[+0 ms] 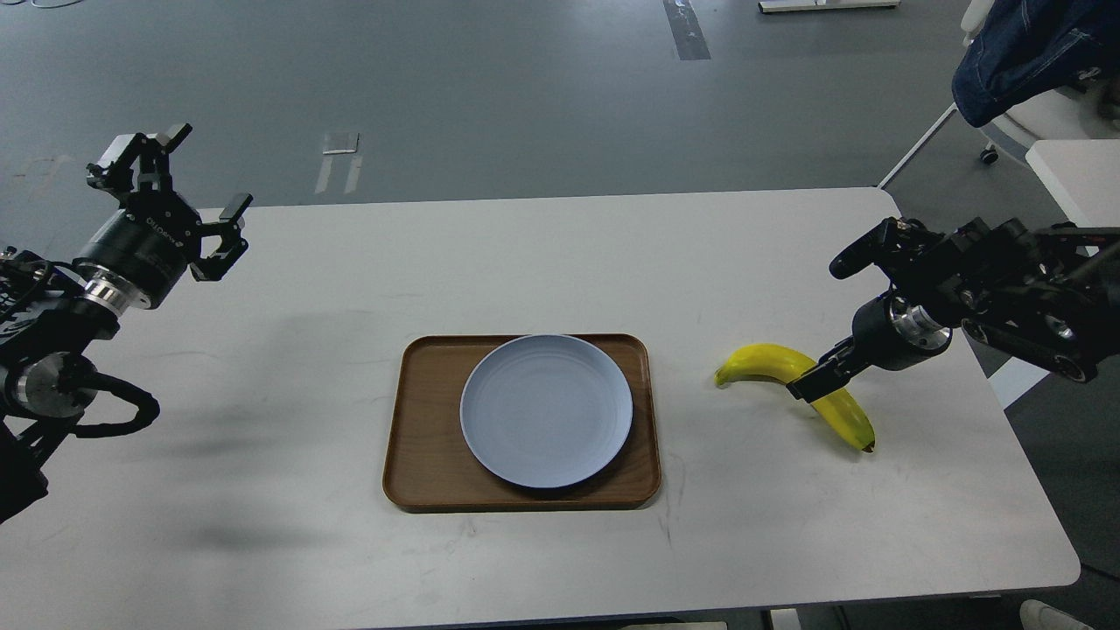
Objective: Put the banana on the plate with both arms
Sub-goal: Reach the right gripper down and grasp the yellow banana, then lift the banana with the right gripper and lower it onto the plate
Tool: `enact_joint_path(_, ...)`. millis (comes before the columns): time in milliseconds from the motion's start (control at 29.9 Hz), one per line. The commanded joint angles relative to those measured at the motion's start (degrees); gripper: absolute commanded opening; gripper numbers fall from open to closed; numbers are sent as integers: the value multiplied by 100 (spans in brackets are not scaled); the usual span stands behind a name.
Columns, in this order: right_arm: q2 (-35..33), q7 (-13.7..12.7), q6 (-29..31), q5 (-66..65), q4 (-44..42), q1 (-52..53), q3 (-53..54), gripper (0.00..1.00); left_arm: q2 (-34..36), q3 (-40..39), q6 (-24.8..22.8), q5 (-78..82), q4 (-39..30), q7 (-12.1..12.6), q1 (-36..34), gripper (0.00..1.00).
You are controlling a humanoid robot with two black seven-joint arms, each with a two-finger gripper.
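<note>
White table (306, 542): banana (770, 360) arched, stem left, tip lower-right; right tool (809, 381) grip unclear.

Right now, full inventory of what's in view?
banana: 1, yellow, on the table right of the tray
plate: 1, pale blue-grey, on the tray, empty
tray: 1, brown wood, table centre
table: 1, white
chair: 1, white, draped with dark blue cloth, far right beyond the table
left gripper: 1, black, jaws open, raised over the table's left end
right gripper: 1, black, at the banana's middle; grip unclear
</note>
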Motion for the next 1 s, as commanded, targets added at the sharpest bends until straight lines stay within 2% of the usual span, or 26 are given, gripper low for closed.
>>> enact_joint_path(0,15,0,1,9,-6,-29,-38,92,13,2,0,0,0,0,1,98)
enact_joint_path(67,15,0,1,9,3,-38,-38,90,13,3,0,0,0,0,1,98)
enact_joint_path(201,15,0,1,9,12,-47,-38,57,13,-6,0,0,0,0,1,98)
enact_joint_path(267,15,0,1,9,12,-47,-38,48,13,-6,0,0,0,0,1,98)
enact_joint_path(334,24,0,1,18,29,-56,-38,24,13,-6,0,0,0,0,1,98)
enact_joint_path(401,24,0,1,18,38,-64,-38,14,13,-6,0,-9,0,0,1,98)
enact_joint_path(602,-20,0,1,53,73,23,-29,5,13,-6,0,-9,0,0,1,98)
enact_joint_path(735,-108,0,1,106,196,242,6,5,13,-24,0,0,0,0,-8,98)
enact_joint_path(969,-161,0,1,702,881,1270,67,6,13,-50,0,0,0,0,-25,98)
